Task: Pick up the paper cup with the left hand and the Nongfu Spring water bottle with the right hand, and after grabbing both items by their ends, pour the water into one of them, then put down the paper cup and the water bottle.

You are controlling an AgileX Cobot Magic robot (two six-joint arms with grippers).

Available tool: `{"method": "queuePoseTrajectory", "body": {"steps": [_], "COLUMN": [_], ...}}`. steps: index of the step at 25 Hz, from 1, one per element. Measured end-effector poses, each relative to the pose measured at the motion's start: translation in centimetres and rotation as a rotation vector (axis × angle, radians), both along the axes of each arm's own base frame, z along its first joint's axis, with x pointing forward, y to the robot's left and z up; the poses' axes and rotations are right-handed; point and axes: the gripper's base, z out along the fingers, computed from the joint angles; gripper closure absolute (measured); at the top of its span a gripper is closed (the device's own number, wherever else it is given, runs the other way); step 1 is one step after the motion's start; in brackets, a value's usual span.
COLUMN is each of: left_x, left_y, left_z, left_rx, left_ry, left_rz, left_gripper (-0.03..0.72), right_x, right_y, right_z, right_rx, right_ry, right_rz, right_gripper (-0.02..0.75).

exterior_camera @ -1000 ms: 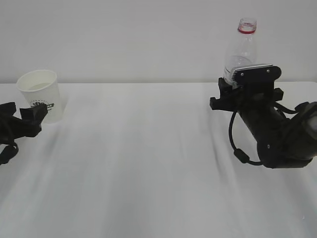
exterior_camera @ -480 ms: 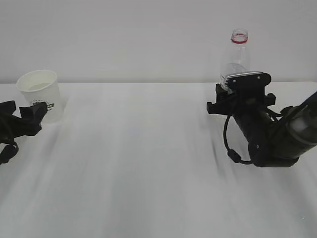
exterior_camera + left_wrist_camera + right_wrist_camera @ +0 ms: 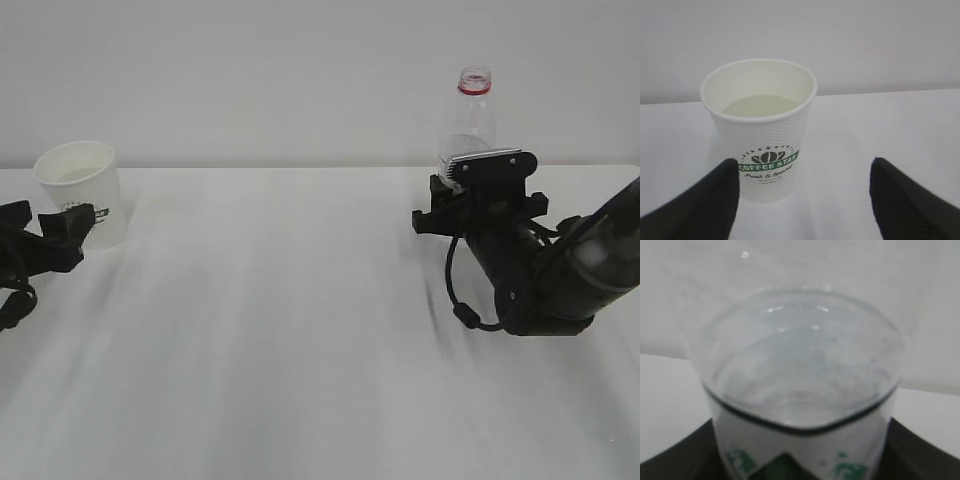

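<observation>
Two black grippers were in view, one at each side of the table. The right hand (image 3: 468, 205) reached in from the right edge of the exterior view, its silver-grey block uppermost, and its jaws were clamped on the lower body of the Nongfu Spring water bottle (image 3: 467, 125). The bottle stood upright with its mouth uncapped and its red neck ring showing. In the right wrist view the clear bottle (image 3: 802, 385) filled most of the frame, with dark jaw surfaces against it at the lower left and lower right; its label was visible only as white and green patches at the bottom edge.

The left hand (image 3: 48, 232) lay low at the left edge of the exterior view with its jaws spread wide and holding nothing. In the left wrist view the two black fingers (image 3: 700, 205) stood well apart. The paper cup (image 3: 760, 127) stood upright just beyond them, nearer the left finger; whether that finger touched the cup could not be determined. The cup (image 3: 82, 190) carried a dark green logo on its textured white wall. It held clear water (image 3: 760, 106) partway up.

The table (image 3: 300, 330) was plain white and matte, with faint soft shadows under both arms. A pale, unmarked wall (image 3: 280, 80) met the table's far edge in a straight horizontal line.
</observation>
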Motion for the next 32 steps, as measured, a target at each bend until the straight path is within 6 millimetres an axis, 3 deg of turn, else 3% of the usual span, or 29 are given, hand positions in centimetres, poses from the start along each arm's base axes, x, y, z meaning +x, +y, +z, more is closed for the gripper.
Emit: {"method": "queuePoseTrajectory", "body": {"steps": [8,20,32], "left_x": [0.0,0.0,0.0], "left_y": [0.0,-0.2,-0.3], "left_z": [0.0,0.0,0.0], "left_rx": [0.001,0.009,0.01], "left_ry": [-0.002,-0.003,0.001], "left_rz": [-0.004,-0.03,-0.031], "left_gripper": [0.099,0.1,0.101], "right_x": [0.0,0.0,-1.5], "right_y": [0.0,0.0,-0.5], "right_z": [0.0,0.3,1.8], "right_rx": [0.007,0.011,0.026], "right_ry": [0.0,-0.033,-0.041], "right_rz": [0.002,-0.002,-0.005], "right_gripper": [0.106,0.097,0.097]}}
